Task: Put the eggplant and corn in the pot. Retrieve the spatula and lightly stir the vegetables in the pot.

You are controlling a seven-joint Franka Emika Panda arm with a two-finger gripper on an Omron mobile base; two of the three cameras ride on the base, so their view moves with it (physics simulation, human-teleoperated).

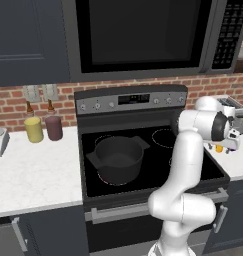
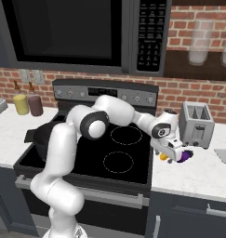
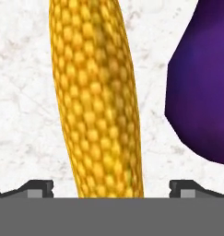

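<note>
The corn, a long yellow cob, lies on the white counter right under my gripper, whose open jaws stand one on each side of it without touching it. The dark-purple eggplant lies just beside the corn. In the right base view the corn and eggplant sit right of the stove, with my gripper low over them. The dark pot stands on the stove's front left burner, away from the hand. The spatula is out of view.
A toaster stands on the counter just behind the vegetables. A yellow jar and a maroon jar stand on the left counter by the brick wall. A microwave hangs over the stove.
</note>
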